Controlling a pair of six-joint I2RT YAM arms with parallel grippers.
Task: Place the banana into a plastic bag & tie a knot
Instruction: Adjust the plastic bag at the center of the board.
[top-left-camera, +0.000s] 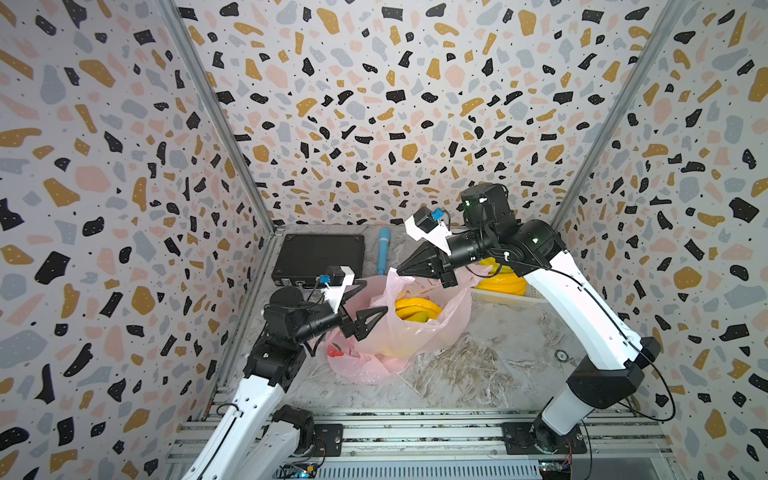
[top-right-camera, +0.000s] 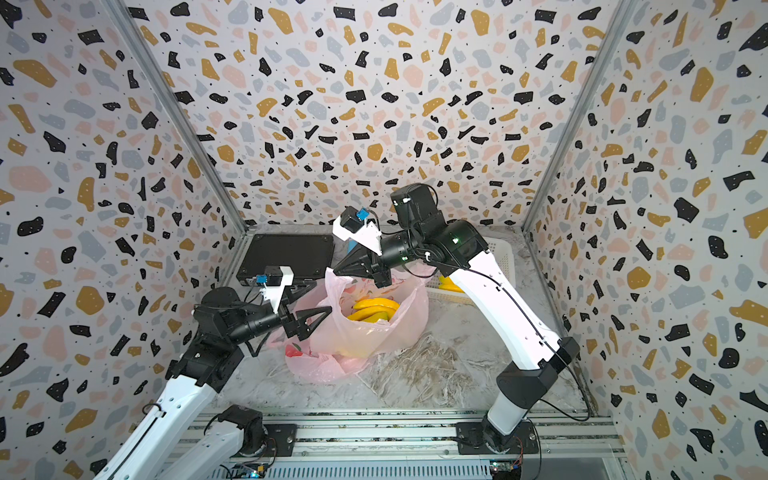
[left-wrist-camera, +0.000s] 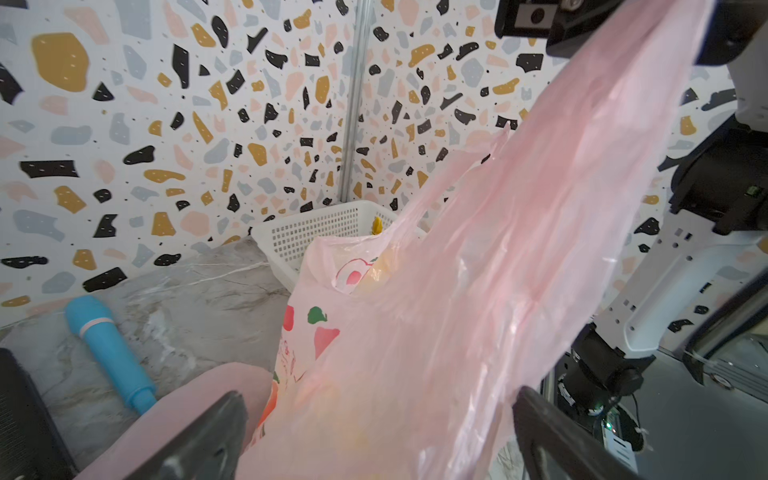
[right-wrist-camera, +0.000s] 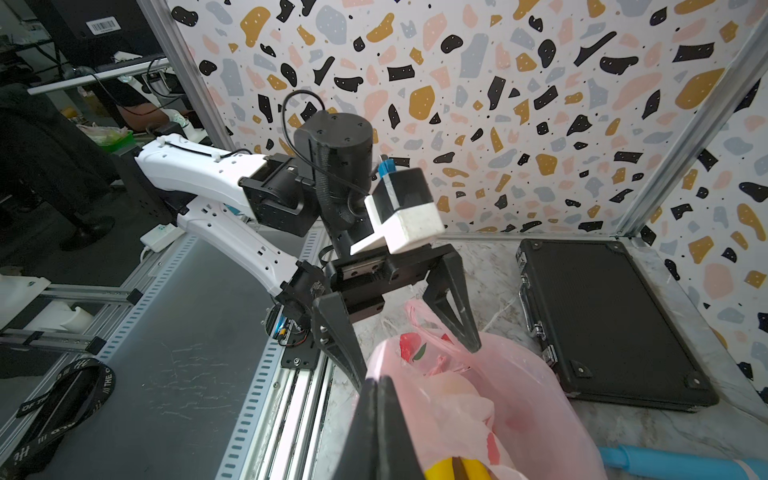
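Observation:
A pink plastic bag (top-left-camera: 415, 336) (top-right-camera: 374, 332) stands mid-table with its mouth open. A yellow banana (top-left-camera: 417, 309) (top-right-camera: 376, 309) lies inside it, and its end shows in the right wrist view (right-wrist-camera: 457, 469). My right gripper (top-left-camera: 399, 271) (top-right-camera: 336, 272) (right-wrist-camera: 380, 382) is shut on the bag's upper rim and holds that side lifted and stretched (left-wrist-camera: 582, 187). My left gripper (top-left-camera: 376, 296) (top-right-camera: 322, 296) (left-wrist-camera: 380, 399) is open at the bag's left side. Its fingers stand wide apart with loose bag film between them, not pinched.
A black case (top-left-camera: 320, 257) (right-wrist-camera: 615, 316) lies at the back left, with a blue cylinder (top-left-camera: 383, 249) (left-wrist-camera: 108, 345) beside it. A white basket (left-wrist-camera: 316, 232) (top-right-camera: 498, 257) holding more yellow fruit (top-left-camera: 500, 280) sits at the back right behind the right arm. Patterned walls enclose three sides.

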